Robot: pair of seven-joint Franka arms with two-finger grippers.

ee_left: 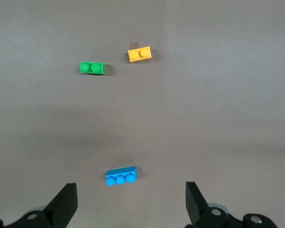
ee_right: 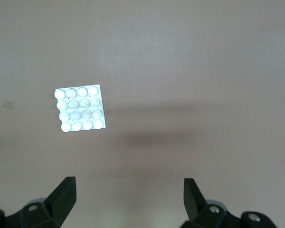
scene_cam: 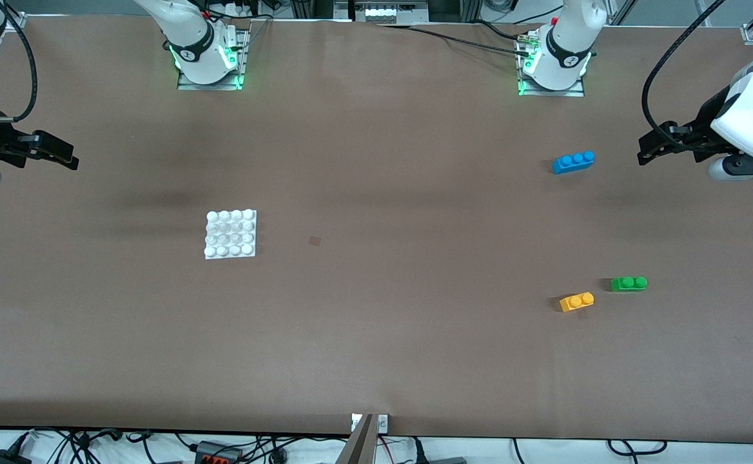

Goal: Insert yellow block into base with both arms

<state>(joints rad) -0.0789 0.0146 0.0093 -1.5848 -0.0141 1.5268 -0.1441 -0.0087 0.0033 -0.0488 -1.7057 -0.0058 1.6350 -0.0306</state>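
Observation:
The yellow block [scene_cam: 576, 301] lies on the table toward the left arm's end, beside the green brick; it also shows in the left wrist view [ee_left: 139, 54]. The white studded base [scene_cam: 231, 234] lies flat toward the right arm's end and shows in the right wrist view [ee_right: 80, 108]. My left gripper [scene_cam: 647, 151] is open and empty, up in the air at the left arm's end of the table; its fingers [ee_left: 64, 205] frame bare table. My right gripper [scene_cam: 60, 154] is open and empty, up in the air at the right arm's end.
A green two-stud brick [scene_cam: 628, 283] lies beside the yellow block. A blue three-stud brick [scene_cam: 573, 162] lies farther from the front camera, near the left gripper. A small dark mark [scene_cam: 314, 241] is on the table beside the base.

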